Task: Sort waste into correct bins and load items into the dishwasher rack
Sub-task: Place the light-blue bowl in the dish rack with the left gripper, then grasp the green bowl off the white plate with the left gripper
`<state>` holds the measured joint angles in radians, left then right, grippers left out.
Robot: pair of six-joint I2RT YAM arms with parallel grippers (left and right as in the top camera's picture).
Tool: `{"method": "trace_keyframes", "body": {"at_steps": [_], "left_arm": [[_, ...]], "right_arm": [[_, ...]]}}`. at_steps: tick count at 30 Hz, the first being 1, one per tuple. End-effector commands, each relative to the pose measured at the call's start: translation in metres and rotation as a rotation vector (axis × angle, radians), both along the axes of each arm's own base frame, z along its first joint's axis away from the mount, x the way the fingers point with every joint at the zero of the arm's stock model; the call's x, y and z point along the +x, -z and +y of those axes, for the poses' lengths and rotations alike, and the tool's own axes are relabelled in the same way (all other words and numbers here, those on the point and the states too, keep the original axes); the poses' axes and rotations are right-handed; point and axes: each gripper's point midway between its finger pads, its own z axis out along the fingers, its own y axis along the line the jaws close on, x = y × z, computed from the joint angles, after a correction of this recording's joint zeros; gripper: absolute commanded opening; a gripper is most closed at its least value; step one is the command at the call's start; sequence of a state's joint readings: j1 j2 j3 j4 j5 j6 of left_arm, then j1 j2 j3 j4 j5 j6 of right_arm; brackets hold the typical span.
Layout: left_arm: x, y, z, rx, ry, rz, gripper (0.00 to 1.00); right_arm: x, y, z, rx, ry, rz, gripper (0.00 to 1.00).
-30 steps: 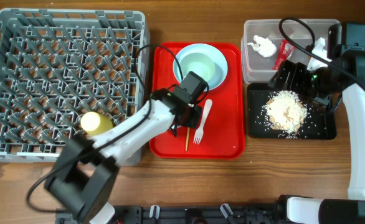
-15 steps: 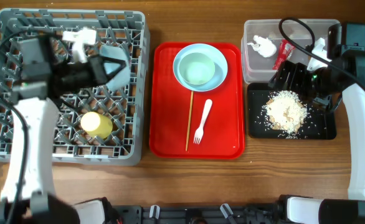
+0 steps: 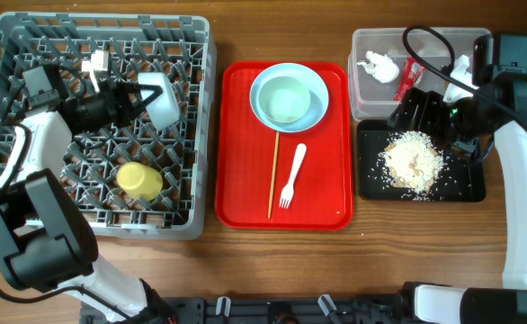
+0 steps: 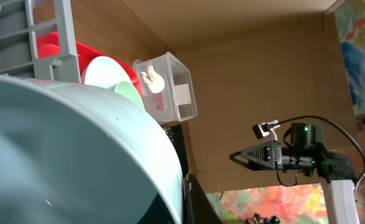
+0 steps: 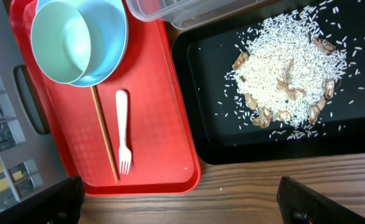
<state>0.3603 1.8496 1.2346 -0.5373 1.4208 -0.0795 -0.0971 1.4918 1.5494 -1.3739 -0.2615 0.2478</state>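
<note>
Looking from the left, you see your left gripper (image 3: 145,99) clamped on the pale cup (image 3: 165,103), tipped on edge in the grey rack (image 3: 30,216). The bowls (image 3: 288,97), stick (image 3: 272,175) and fork (image 3: 292,175) sit on the red tray (image 3: 326,180). Your right gripper (image 3: 421,112) hangs spread wide over the black tray (image 3: 466,184).

Overhead: we look straight down from well above and take in the whole table (image 3: 245,36), with the rack (image 3: 30,54) at left, the red tray (image 3: 326,180) in the centre, and the clear tub (image 3: 362,99) and black tray (image 3: 461,184) at right.
Left wrist: we sit low at the rack, tilted and facing across the table. We are so close that the near cup (image 4: 64,155) fills the lower left, with the right arm (image 4: 294,155) far beyond.
Right wrist: we look down from moderate height on the red tray and black tray.
Shared: all three views hold the red tray and the clear tub.
</note>
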Motion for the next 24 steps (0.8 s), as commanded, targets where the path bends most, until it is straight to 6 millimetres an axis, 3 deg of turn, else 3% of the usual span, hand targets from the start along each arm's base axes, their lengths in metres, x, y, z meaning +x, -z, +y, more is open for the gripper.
{"method": "trace_keyframes", "body": {"at_steps": [1,3,6,8,11,12,13,14,15,17,19,21,22,24], "left_arm": [[0.004,0.007,0.005,0.008,-0.006,-0.012,0.04],[0.005,0.013,0.011,0.000,-0.021,0.006,0.05],[0.006,0.019,0.024,-0.006,-0.051,0.024,0.14],[0.007,0.025,0.039,0.023,-0.100,0.049,0.25],[-0.001,0.052,0.078,0.113,-0.230,0.189,0.62],[-0.002,0.054,0.084,0.115,-0.247,0.203,0.67],[-0.004,0.054,0.091,0.111,-0.265,0.211,0.77],[-0.007,0.053,0.104,0.106,-0.297,0.214,0.95],[-0.010,0.048,0.114,0.109,-0.326,0.207,1.00],[-0.015,0.028,0.125,0.129,-0.363,0.163,1.00],[-0.020,-0.001,0.122,0.206,-0.383,0.099,1.00],[-0.026,-0.011,0.117,0.322,-0.409,0.103,1.00],[-0.029,-0.016,0.111,0.393,-0.417,0.107,1.00],[-0.037,-0.033,0.077,0.553,-0.408,0.102,1.00]], "right_arm": [[0.000,-0.004,0.001,0.008,-0.009,-0.012,1.00],[0.000,-0.004,0.001,0.009,-0.009,-0.009,1.00],[-0.001,-0.004,0.001,0.009,-0.009,-0.008,1.00],[-0.001,-0.004,0.001,0.009,-0.009,-0.007,1.00],[-0.001,-0.004,0.001,0.009,-0.009,-0.006,1.00],[-0.001,-0.004,0.001,0.009,-0.009,-0.006,1.00],[-0.001,-0.004,0.001,0.009,-0.009,-0.006,1.00],[-0.001,-0.004,0.001,0.009,-0.009,-0.005,1.00],[-0.002,-0.004,0.001,0.009,-0.009,-0.004,1.00],[-0.001,-0.004,0.001,0.009,-0.009,-0.005,1.00],[-0.002,-0.004,0.002,0.009,-0.009,-0.004,1.00],[-0.002,-0.004,0.002,0.009,-0.009,-0.004,1.00],[-0.002,-0.004,0.002,0.009,-0.009,-0.004,0.99],[-0.002,-0.004,0.001,0.009,-0.009,-0.004,1.00]]}}
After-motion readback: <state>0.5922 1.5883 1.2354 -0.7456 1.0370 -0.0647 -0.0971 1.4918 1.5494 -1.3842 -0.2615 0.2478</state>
